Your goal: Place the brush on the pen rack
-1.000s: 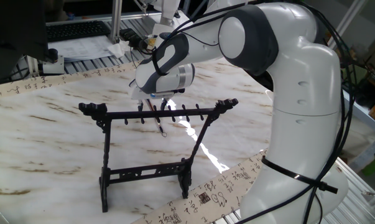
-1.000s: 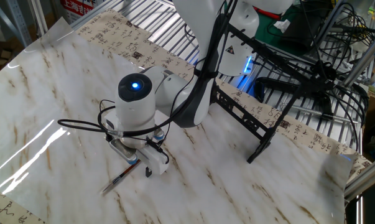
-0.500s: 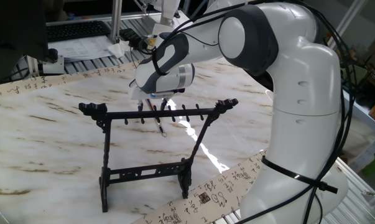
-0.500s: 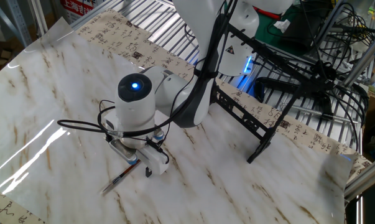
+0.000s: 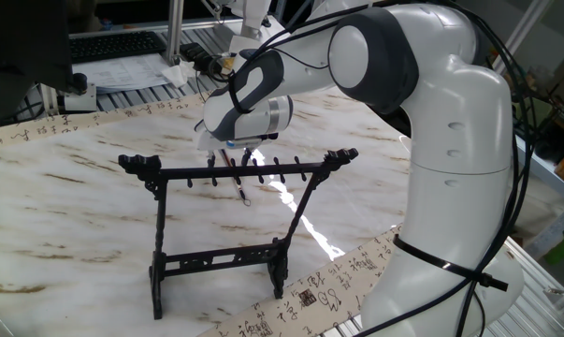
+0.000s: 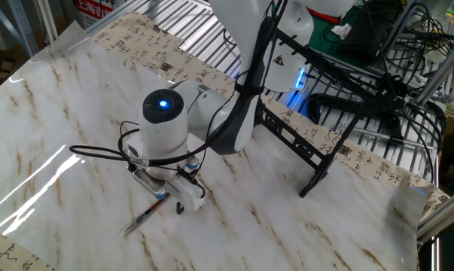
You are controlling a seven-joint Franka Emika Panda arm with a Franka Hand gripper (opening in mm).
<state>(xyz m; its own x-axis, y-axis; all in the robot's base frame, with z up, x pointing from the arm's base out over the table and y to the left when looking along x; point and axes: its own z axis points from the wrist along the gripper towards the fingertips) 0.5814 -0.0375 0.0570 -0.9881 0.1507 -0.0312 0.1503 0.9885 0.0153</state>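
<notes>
**A:** What's the biggest thing you see from your end?

**B:** The marble-patterned table (image 5: 94, 187), with strips of calligraphy paper (image 6: 155, 56) along its edges. The white Franka arm (image 5: 450, 140) bends down over it, and its wrist shows a lit blue ring (image 6: 163, 105) in the other fixed view.

**A:** And the pen rack?

**B:** I see the pen rack (image 5: 230, 173) standing upright on the table, on its 2 legs, with its pegged top bar level. In the other fixed view the pen rack (image 6: 317, 143) stands well apart from the arm's wrist, over toward the table's far edge.

**A:** Where is the gripper?

**B:** The gripper (image 6: 170, 194) points down and sits low at the tabletop. Its fingers (image 6: 189, 197) stand to either side of the brush (image 6: 144, 219), but I cannot tell whether they grasp it or are just around it.

**A:** So the brush is on the table?

**B:** Yes. It lies flat on the marble, sticking out from under the gripper. In one fixed view I see the brush (image 5: 238, 187) behind the rack's top bar, its looped end nearest me.
</notes>
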